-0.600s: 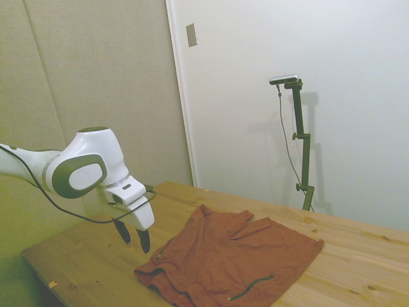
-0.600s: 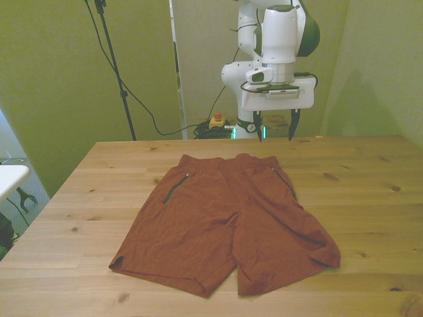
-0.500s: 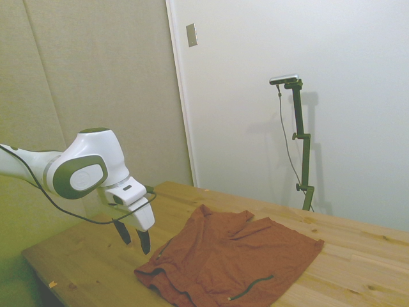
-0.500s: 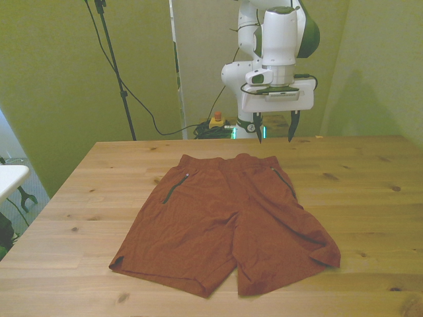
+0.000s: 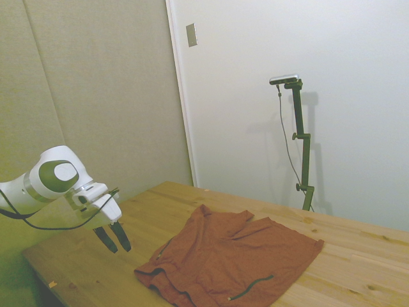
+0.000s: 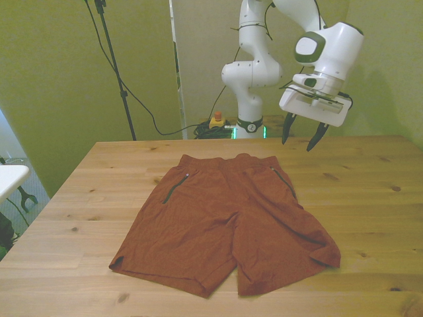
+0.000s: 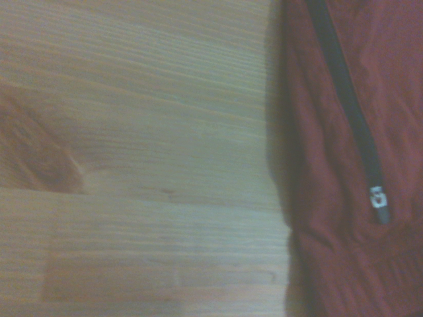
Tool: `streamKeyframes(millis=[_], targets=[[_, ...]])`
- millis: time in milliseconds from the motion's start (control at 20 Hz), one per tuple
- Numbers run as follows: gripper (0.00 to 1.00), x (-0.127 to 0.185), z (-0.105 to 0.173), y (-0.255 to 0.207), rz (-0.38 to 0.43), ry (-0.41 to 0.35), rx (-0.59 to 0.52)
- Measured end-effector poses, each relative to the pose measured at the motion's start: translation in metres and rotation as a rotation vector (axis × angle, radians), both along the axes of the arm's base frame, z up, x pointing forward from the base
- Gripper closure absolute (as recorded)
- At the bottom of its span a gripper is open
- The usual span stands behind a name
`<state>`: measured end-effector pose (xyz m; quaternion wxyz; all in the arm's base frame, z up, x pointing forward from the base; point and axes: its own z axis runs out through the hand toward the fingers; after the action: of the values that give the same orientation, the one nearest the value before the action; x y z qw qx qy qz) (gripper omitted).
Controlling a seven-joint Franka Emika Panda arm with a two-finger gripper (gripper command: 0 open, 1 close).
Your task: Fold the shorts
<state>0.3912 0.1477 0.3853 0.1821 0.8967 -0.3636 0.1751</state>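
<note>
No fold is made yet: the shorts lie spread flat on the table, while the claw hangs empty, fingers apart, beside their waistband.

wooden table, grey wall plate

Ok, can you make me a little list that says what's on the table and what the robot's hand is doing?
clothing: rust-orange soft fabric shorts with dark zipper lines, lying flat and unfolded
surface: wooden table with visible knots
gripper: white two-finger gripper, jaws open, holding nothing
gripper position: in the air beyond the waistband end, toward the front view's right, not touching the shorts
wrist view: shorts' edge with a dark zipper and its silver pull, beside bare wood
fold: not yet started
</note>
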Motion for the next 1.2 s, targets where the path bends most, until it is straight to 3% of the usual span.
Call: streamKeyframes(millis=[250, 350, 800, 1200], targets=[[0.00, 0.008, -0.015, -0.012, -0.064, -0.003, -0.300], [0.00, 0.010, -0.024, -0.007, -0.071, 0.013, -0.354], [0.00, 0.033, -0.055, -0.002, -0.063, 0.090, -0.360], [0.00, 0.042, -0.064, -0.022, -0.124, 0.144, -0.397]])
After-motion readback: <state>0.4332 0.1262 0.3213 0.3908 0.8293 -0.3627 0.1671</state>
